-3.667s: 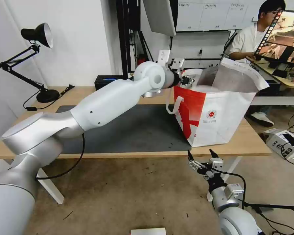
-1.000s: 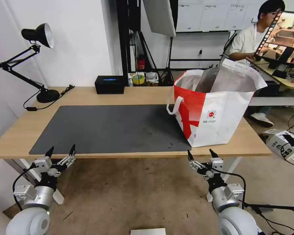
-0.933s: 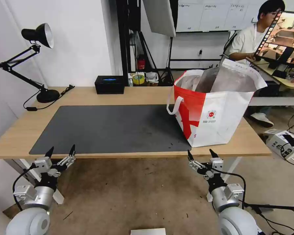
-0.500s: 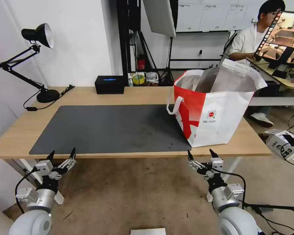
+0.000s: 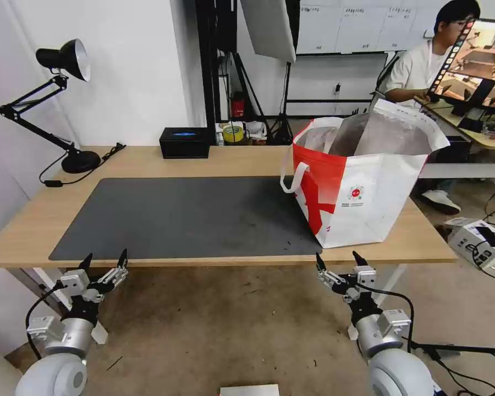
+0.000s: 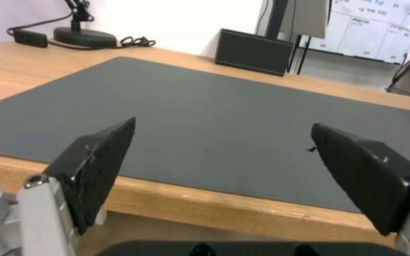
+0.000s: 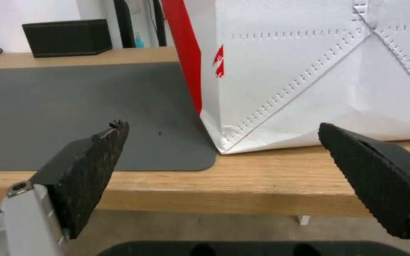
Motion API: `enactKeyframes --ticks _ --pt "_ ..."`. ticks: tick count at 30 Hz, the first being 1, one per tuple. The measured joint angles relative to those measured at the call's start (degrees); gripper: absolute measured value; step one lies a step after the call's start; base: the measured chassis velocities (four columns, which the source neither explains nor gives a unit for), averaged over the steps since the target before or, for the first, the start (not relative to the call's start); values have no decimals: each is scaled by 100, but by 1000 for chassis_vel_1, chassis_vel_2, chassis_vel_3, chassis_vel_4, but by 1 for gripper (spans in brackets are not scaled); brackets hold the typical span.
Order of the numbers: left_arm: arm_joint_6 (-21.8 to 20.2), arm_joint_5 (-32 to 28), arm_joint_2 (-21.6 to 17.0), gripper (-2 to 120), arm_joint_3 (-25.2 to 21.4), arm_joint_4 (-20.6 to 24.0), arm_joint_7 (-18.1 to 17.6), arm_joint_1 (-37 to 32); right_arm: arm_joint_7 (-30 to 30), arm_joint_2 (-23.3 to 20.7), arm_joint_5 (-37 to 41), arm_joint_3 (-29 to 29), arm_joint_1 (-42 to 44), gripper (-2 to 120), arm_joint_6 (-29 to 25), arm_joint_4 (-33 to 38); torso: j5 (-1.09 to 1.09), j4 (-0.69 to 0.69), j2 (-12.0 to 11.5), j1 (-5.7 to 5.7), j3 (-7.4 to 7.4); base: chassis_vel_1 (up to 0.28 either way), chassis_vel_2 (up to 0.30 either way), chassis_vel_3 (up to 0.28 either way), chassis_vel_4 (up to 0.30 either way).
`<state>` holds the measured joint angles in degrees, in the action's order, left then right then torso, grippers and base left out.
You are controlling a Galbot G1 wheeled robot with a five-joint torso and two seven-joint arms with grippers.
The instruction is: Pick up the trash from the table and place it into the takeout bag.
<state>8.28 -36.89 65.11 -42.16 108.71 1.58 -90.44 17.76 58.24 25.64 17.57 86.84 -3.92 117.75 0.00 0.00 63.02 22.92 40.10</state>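
Both arms are parked low in front of the tabletop [image 5: 49, 220], below its near edge. The left pincer [image 5: 103, 258] sits under the near left corner of the mat with its two black, pointed fingers spread wide, nothing between them. The right pincer [image 5: 335, 260] is the same deal just below the bag, fingers apart and empty. From the right wrist camera you can see the rubbery pads [image 7: 91, 167] have a rough, worn texture, wedge shaped, tapering to a tip.

The tabletop is a long slab of light wood grain with a squared front edge, and a big dark grey mat [image 5: 192, 214] with rounded corners covers most of the middle. The mat looks matte and a bit scuffed, with a few tiny dark specks near its right end.

The takeout bag [image 5: 363, 187] stands upright at the right end of the tabletop, its left bottom corner overlapping the mat edge. It's a boxy tote in that woven-looking white fabric with stitched seams, a red panel on the left side, a small round red logo on the front, a white loop handle [image 5: 292, 177] hanging off the left, and crinkly silver foil lining showing at the open top. I can't see what's inside it.

At the back there's a black rectangular tissue box [image 5: 185, 142] and a black jointed desk lamp [image 5: 60, 60] on a round base at the far left.
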Motion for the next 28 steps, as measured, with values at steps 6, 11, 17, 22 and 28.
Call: enactKeyframes --ticks 6,11,17,22,28 --pt "-3 -3 -2 100 3 1 -1 2 0 0 0 0 0 100 0 0 0 0 0 0 0 0 0 0 0" --pt "-5 -3 -3 100 3 2 -2 3 0 0 0 1 0 100 0 0 0 0 0 0 0 0 0 0 0" --pt "-7 -4 -4 100 4 3 -3 4 0 0 0 0 0 100 0 0 0 0 0 0 0 0 0 0 0" --pt "-7 -4 -4 100 3 5 -3 4 0 0 0 0 0 100 0 0 0 0 0 0 0 0 0 0 0" --pt "-7 -4 -5 100 4 6 -3 4 0 0 0 0 0 100 0 0 0 0 0 0 0 0 0 0 0"
